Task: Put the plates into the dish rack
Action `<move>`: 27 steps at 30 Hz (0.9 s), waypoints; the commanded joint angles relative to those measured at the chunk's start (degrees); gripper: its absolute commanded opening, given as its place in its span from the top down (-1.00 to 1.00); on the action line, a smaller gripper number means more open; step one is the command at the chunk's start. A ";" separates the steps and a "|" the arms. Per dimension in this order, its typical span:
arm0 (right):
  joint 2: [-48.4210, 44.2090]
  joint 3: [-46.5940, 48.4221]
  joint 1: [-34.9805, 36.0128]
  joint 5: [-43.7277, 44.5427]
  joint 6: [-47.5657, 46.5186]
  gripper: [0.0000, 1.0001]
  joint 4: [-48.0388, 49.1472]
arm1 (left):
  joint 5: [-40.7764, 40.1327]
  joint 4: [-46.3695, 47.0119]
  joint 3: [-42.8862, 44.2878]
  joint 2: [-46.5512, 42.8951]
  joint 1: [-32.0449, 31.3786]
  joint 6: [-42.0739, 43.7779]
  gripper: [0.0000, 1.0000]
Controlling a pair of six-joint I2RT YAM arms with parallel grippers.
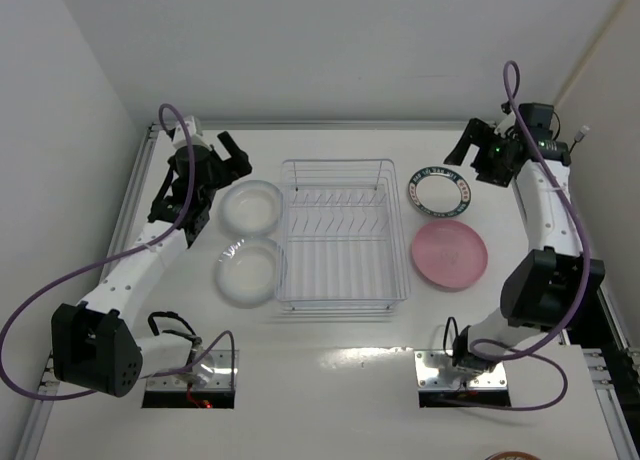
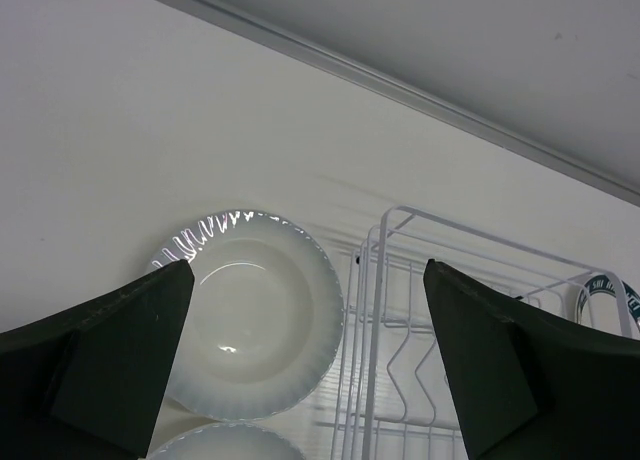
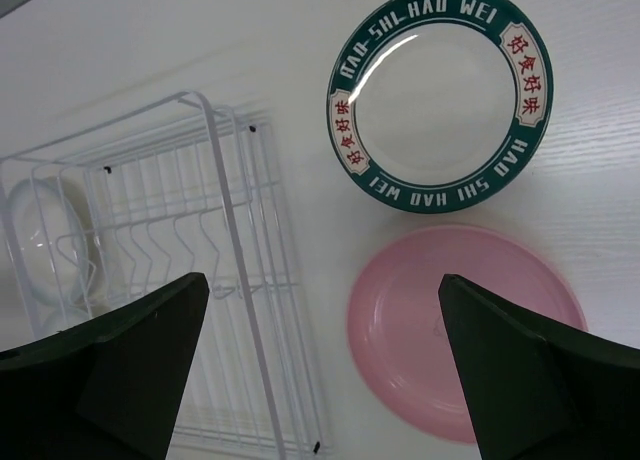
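Observation:
The wire dish rack (image 1: 342, 235) stands empty mid-table. Two translucent whitish plates lie left of it, one farther (image 1: 250, 206) and one nearer (image 1: 249, 271). The green-rimmed white plate (image 1: 440, 190) and the pink plate (image 1: 449, 253) lie right of it. My left gripper (image 1: 232, 156) is open and empty, raised above the far whitish plate (image 2: 255, 325). My right gripper (image 1: 470, 140) is open and empty, raised beyond the green-rimmed plate (image 3: 440, 100). The pink plate (image 3: 465, 330) and the rack (image 3: 170, 280) show in the right wrist view. The rack (image 2: 450, 320) also shows in the left wrist view.
White walls close in the table at the back and on both sides. A metal rail (image 1: 135, 185) runs along the left edge. The arm bases (image 1: 190, 365) sit at the near edge. A brown-rimmed object (image 1: 515, 456) peeks in at the bottom right.

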 commanded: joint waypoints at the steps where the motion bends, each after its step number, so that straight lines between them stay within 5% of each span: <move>1: 2.08 -1.27 -2.56 -6.21 2.70 -0.99 4.70 | 1.71 2.68 -0.29 -1.79 0.58 0.95 -1.00; 9: 8.76 -11.74 -8.89 -19.32 17.70 -0.99 25.78 | 3.65 3.21 -1.43 -1.80 0.58 1.48 -1.00; 14: 20.45 -1.81 -9.51 -15.81 15.18 -0.99 18.53 | 3.65 2.68 -1.95 -1.80 0.58 2.00 -1.00; 27: 26.17 -1.62 -15.40 -11.77 13.24 -0.99 17.18 | 2.59 -0.21 -1.43 -1.27 0.58 2.00 -1.00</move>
